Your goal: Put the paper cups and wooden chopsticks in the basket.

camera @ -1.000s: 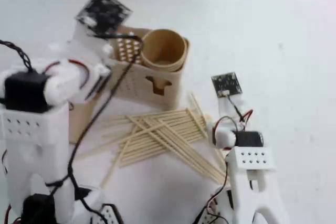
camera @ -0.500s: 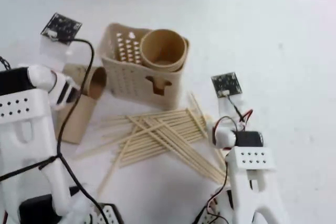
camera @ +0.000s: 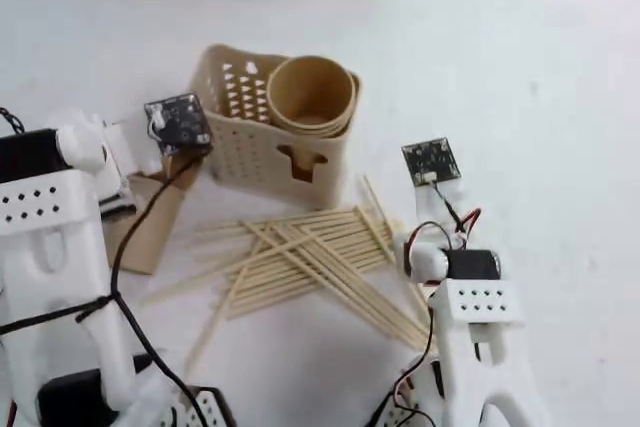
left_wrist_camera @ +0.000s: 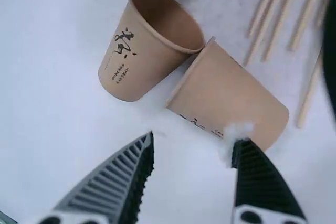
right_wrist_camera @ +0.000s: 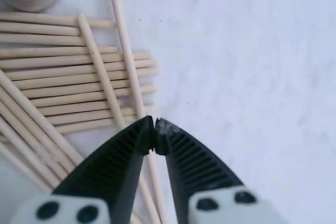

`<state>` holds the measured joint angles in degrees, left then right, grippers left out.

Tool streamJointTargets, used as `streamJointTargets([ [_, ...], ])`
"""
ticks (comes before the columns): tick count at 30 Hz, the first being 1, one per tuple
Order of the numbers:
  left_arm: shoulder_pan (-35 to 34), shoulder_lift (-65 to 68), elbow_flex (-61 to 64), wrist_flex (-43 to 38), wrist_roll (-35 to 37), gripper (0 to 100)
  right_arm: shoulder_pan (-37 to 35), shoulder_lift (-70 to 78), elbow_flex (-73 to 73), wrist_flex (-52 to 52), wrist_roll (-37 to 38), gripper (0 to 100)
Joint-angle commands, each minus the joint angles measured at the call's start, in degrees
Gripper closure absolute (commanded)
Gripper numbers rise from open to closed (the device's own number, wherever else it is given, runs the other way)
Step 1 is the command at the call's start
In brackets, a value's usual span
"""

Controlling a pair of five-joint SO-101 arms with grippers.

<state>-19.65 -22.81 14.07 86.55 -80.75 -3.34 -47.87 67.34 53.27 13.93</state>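
Two grippers, nearest first. Right gripper (right_wrist_camera: pixel 155 128): jaws closed tip to tip, nothing visibly between them. It sits over the near edge of the wooden chopsticks (camera: pixel 310 252). Whether the tips touch the stick beneath is not clear from the wrist view. Left gripper (left_wrist_camera: pixel 191 166): jaws spread wide, empty, poised just short of two paper cups lying on their sides on the table (camera: pixel 520 77).

Chopsticks: a loose crossed heap between the right arm and the basket.
- Judged light, stiff, round and smooth.
- Likely to roll or slip out of a pinch, and to lever downward if taken near one end.
- Best hold: across the middle of a single stick, or of a few lying parallel, with the jaws square to the length.

Cups: the printed cup (left_wrist_camera: pixel 139 59) lies with its mouth facing away from the gripper. The second cup (left_wrist_camera: pixel 231 103) lies touching it, closer to the sticks.
- Judged very light and thin-walled; a hard squeeze across the body would dent or fold one.
- Better hold: one jaw inside the mouth and one outside, pinching the wall just under the rolled rim, where the paper is stiffest.
- Closing force should be gentle.

Farthest: the basket (camera: pixel 250 152) stands upright with perforated walls, just beyond the cups and sticks. It holds nested paper cups (camera: pixel 312 95) at one end, mouths up, with room beside the stack.
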Motion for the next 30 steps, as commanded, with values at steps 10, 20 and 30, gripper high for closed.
streamJointTargets([
  [10,5.7,-0.3,9.1,-21.3,-13.1,73,-3.0,-1.1,0.4,-0.9,1.4,98.1],
  [20,2.2,-0.4,16.4,-30.4,-13.0,73,-3.0,-1.1,0.6,-0.9,1.4,98.1],
  [30,2.9,-0.3,16.5,-23.6,-13.0,73,-2.9,-1.1,0.7,-0.9,1.4,98.1],
])
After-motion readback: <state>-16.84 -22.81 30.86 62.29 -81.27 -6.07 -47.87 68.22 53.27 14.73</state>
